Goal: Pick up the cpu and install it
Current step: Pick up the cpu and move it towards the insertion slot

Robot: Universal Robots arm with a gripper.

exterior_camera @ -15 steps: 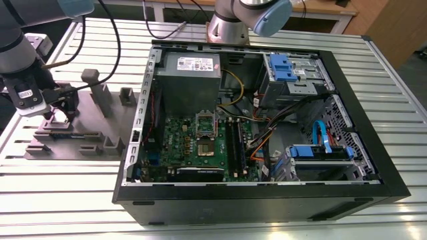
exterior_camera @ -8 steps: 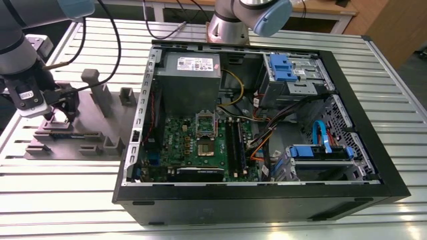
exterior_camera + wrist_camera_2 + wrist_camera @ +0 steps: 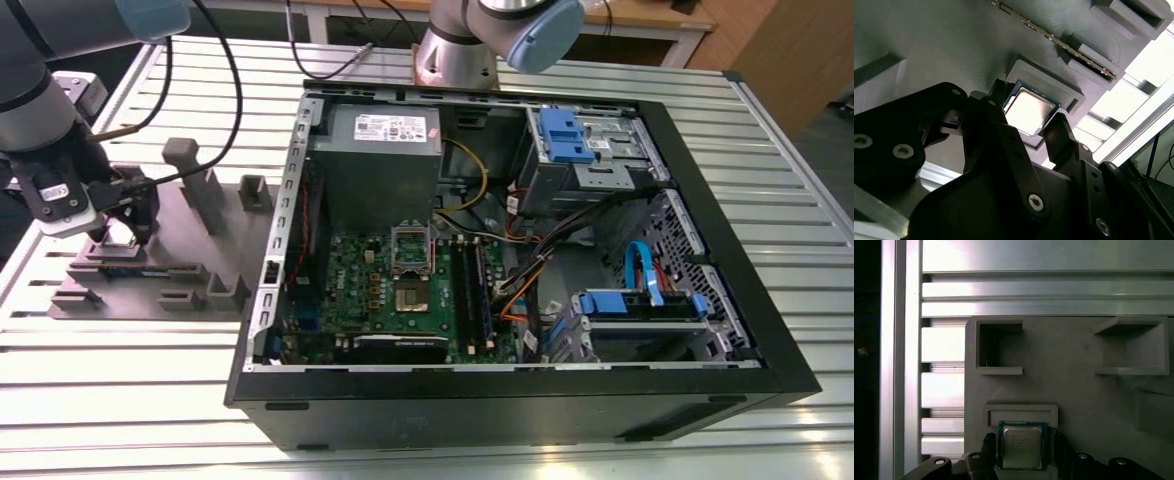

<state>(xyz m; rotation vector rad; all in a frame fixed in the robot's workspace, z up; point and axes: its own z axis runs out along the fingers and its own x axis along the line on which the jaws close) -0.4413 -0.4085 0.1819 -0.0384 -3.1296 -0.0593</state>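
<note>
Item: cpu (image 3: 1022, 446), seated flat in a recess of the grey holder (image 3: 1079, 385), edges exposed so your tool (image 3: 1026, 107), half open, straddles it.

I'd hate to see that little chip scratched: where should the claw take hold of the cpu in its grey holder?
By two opposite side edges, coming straight down from above. The cpu lies flat, metal top up, in a shallow pocket of the grey holder, so only its thin edges offer purchase. The claw straddles it that way.
</note>
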